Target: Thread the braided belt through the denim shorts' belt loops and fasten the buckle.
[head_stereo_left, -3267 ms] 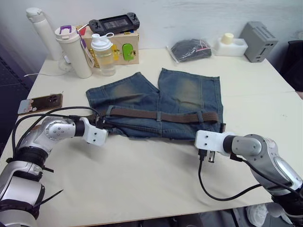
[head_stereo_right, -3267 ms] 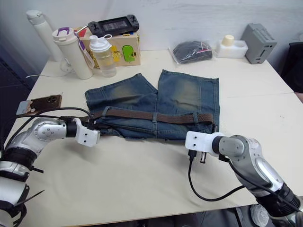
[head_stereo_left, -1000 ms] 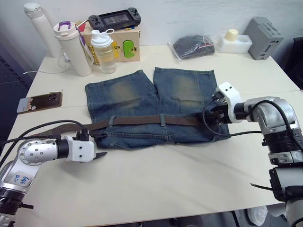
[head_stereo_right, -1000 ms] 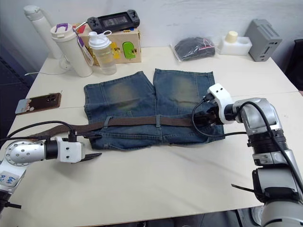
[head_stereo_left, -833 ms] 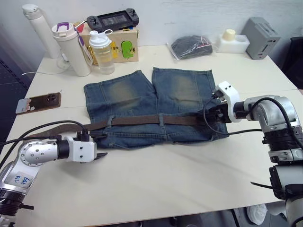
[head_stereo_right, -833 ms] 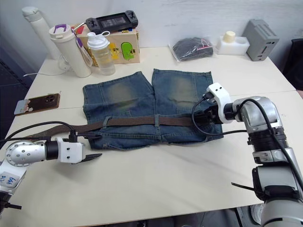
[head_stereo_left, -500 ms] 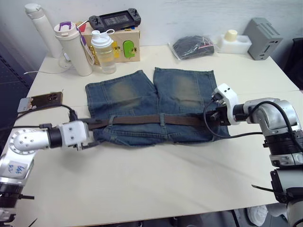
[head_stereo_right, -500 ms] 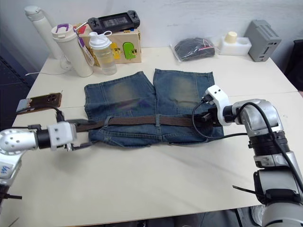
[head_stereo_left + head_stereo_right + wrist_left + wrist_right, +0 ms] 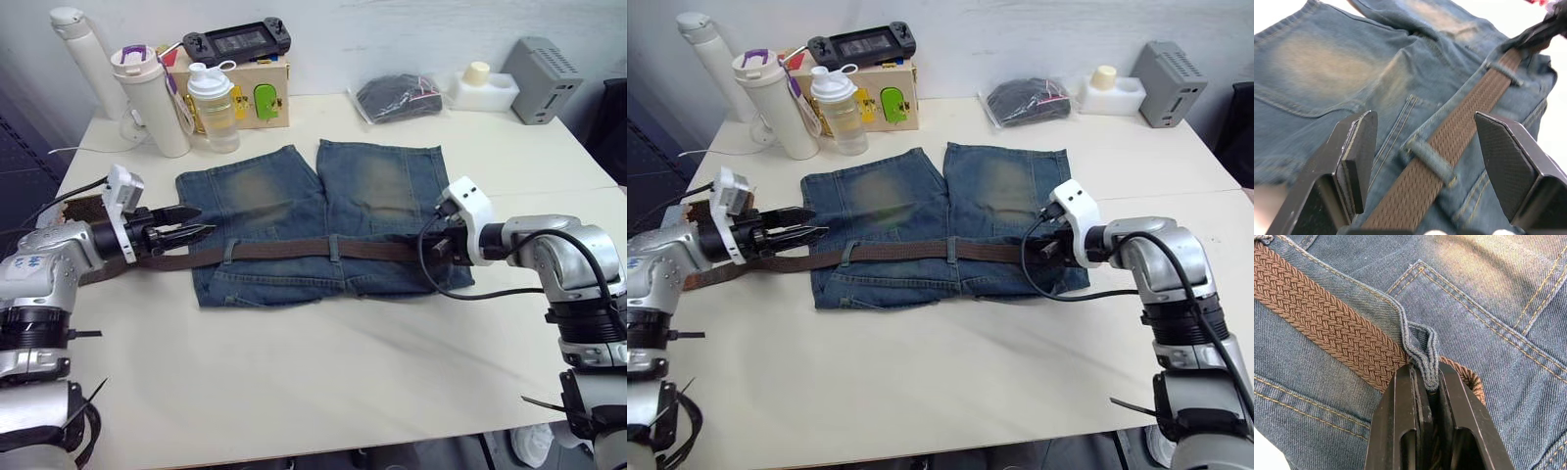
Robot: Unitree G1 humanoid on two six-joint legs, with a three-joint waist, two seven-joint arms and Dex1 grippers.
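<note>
Along the table's (image 9: 323,392) far edge stand a tall white bottle (image 9: 83,54), a white tumbler (image 9: 152,103), a clear shaker bottle (image 9: 217,110), a cardboard box (image 9: 257,96) with a black handheld console (image 9: 237,41) on top, a dark bundle in a clear bag (image 9: 397,98), a white container (image 9: 487,88) and, at the far right corner, a grey box (image 9: 549,67). None of these lies between the claws and the denim shorts (image 9: 323,211), which lie flat mid-table with their legs toward the far edge and their waistband toward the near edge.

The braided belt (image 9: 294,249) runs lengthwise along the waistband, parallel to the near edge, through the belt loops (image 9: 334,248), its left end trailing off the shorts toward the left edge.

The left claw (image 9: 186,223) hovers released, fingers spread, above the shorts' left side. The right wrist view shows what the head views cannot: the right claw (image 9: 1425,382) is clenched on a belt loop, the belt passing under it. The left wrist view shows another loop (image 9: 1430,161) wrapped over the belt.
</note>
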